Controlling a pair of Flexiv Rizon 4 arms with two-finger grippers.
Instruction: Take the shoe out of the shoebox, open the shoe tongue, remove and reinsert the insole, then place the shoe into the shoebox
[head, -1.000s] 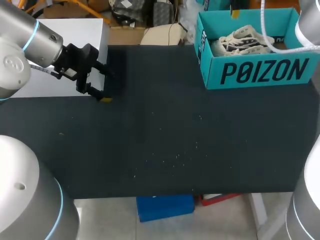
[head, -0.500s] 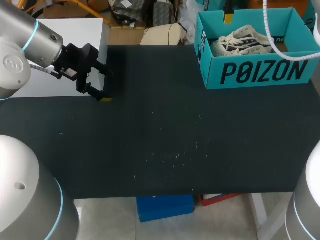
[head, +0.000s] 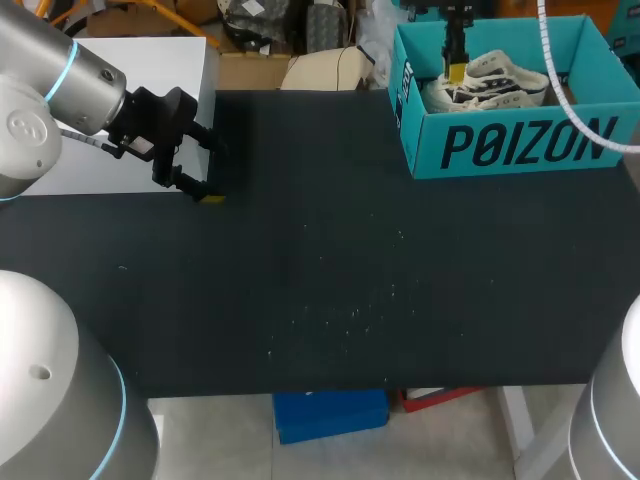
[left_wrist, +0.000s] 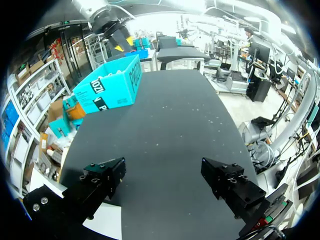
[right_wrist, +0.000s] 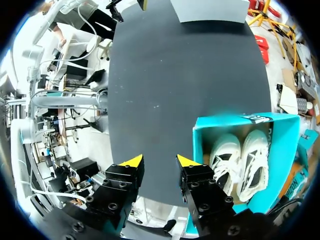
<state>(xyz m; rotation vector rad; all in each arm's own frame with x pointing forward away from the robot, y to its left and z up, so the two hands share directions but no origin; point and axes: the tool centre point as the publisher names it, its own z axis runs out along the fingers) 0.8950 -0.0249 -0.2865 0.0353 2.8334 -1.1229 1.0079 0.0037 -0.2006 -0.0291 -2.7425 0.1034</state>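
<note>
Right gripper (right_wrist: 160, 161) over the boxy teal cardboard shoebox (head: 520, 145), fingers apart; white laced shoes (head: 495, 80) inside; left gripper (left_wrist: 165, 177) splayed wide above matte black table (head: 350, 280)

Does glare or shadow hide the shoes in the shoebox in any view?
Head view: the shoes are evenly lit inside the shoebox, with no glare. Right wrist view: the white shoes look bright, laces visible. Left wrist view: the shoebox wall hides them, not the light.
</note>
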